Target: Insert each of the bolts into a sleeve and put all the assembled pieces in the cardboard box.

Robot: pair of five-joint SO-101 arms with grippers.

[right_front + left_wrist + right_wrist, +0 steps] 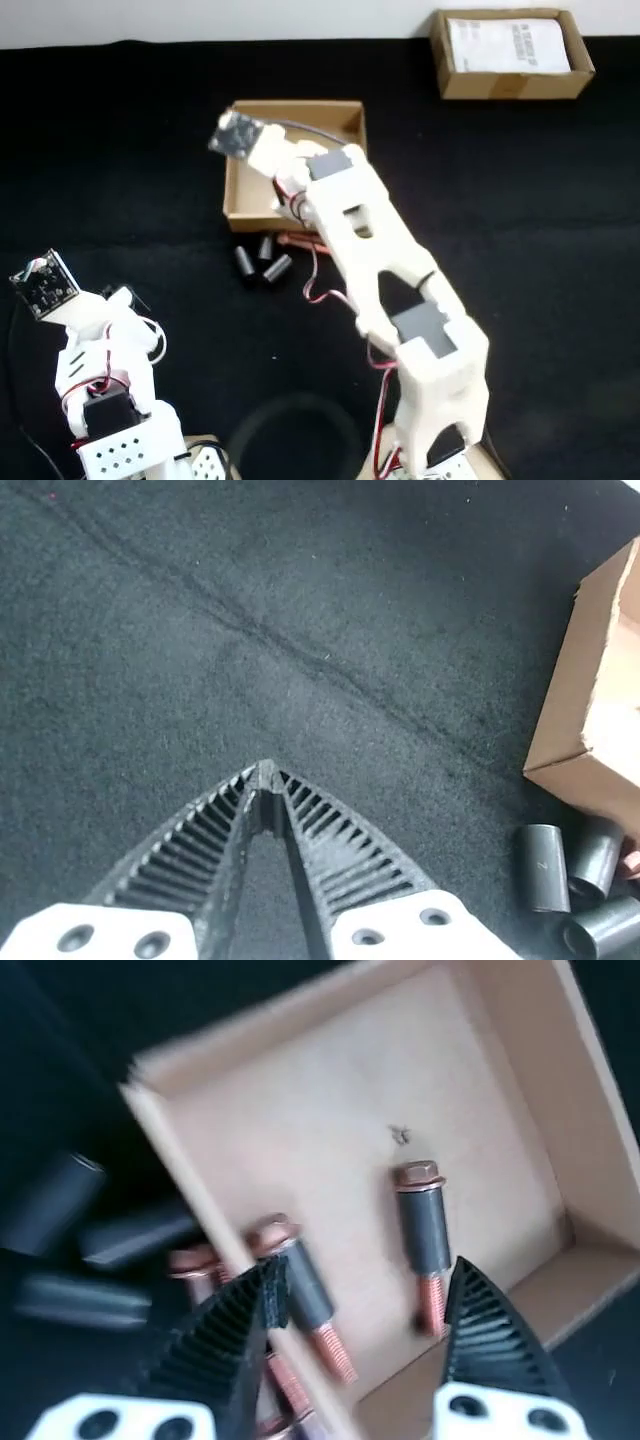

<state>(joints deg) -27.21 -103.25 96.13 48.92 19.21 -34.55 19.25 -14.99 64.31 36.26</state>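
Two copper hex-head bolts (418, 1174) in dark grey sleeves (421, 1224) on the cardboard box (330, 1080) floor, right jaws released above, left jaws clenched empty

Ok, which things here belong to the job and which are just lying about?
Job: cardboard box; two assembled pieces in it; three loose sleeves; loose bolts outside its wall.
Lying about: second box; paper inside it.

Wear white printed shells (360, 230), house dark grey servo blocks (425, 325), trail red and white cables (314, 280) at 9 o'clock. End in black ribbed fingers (335, 845) on white mounts (395, 932) with screw holes (435, 917).
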